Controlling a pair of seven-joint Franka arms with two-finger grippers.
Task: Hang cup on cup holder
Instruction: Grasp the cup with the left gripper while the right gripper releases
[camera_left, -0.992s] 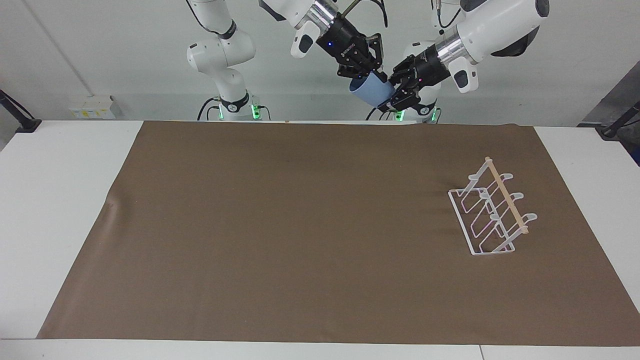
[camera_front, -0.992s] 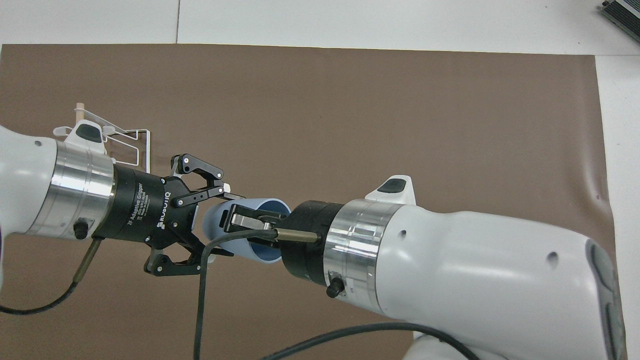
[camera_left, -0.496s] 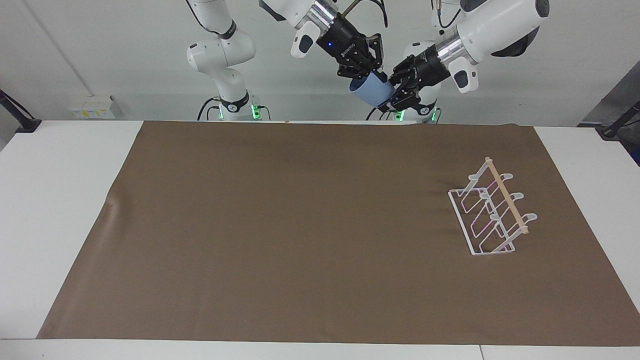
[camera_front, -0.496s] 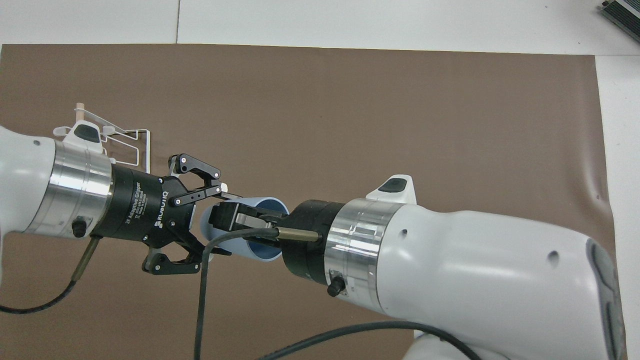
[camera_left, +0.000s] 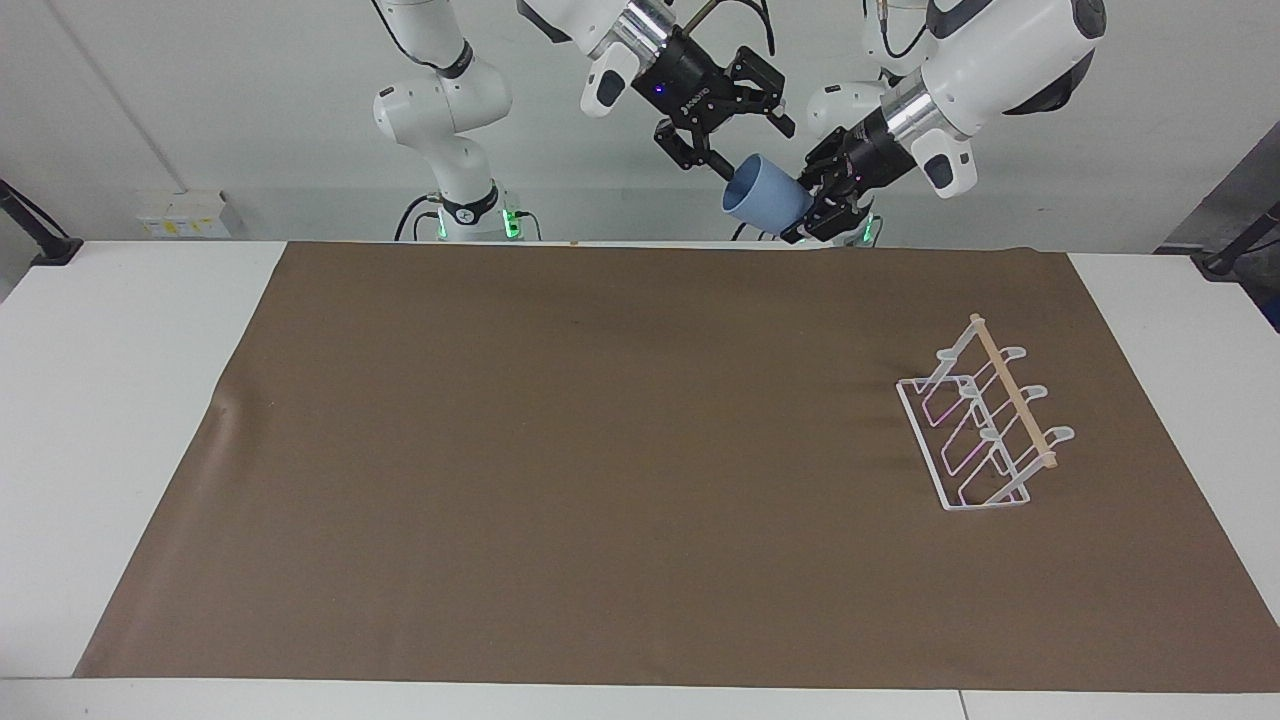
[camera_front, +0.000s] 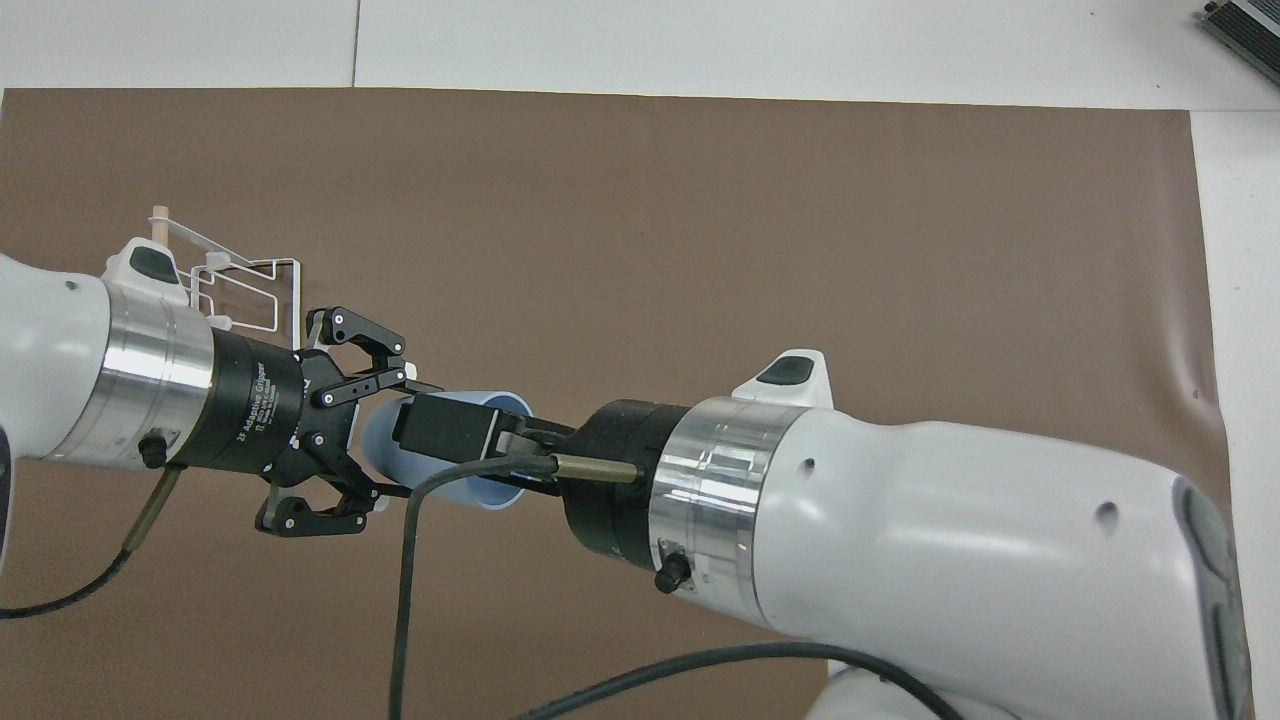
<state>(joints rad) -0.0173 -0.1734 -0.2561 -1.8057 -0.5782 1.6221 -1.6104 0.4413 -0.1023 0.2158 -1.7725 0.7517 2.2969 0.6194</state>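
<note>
Left pincer (camera_left: 812, 205): raised over the robots' edge of the brown mat (camera_left: 600, 450), clamped on the base of the cup (camera_left: 766, 208).
Right pincer (camera_left: 735, 100): just beside the cup's rim, fingers spread wide, apart from it.
Cup: light-blue, tapered, smooth, tilted sideways in the air.
Cup holder (camera_left: 985, 427): white wire rack with wooden bar, on the mat toward the left arm's end of the table (camera_left: 100, 400), nothing hanging on it.
</note>
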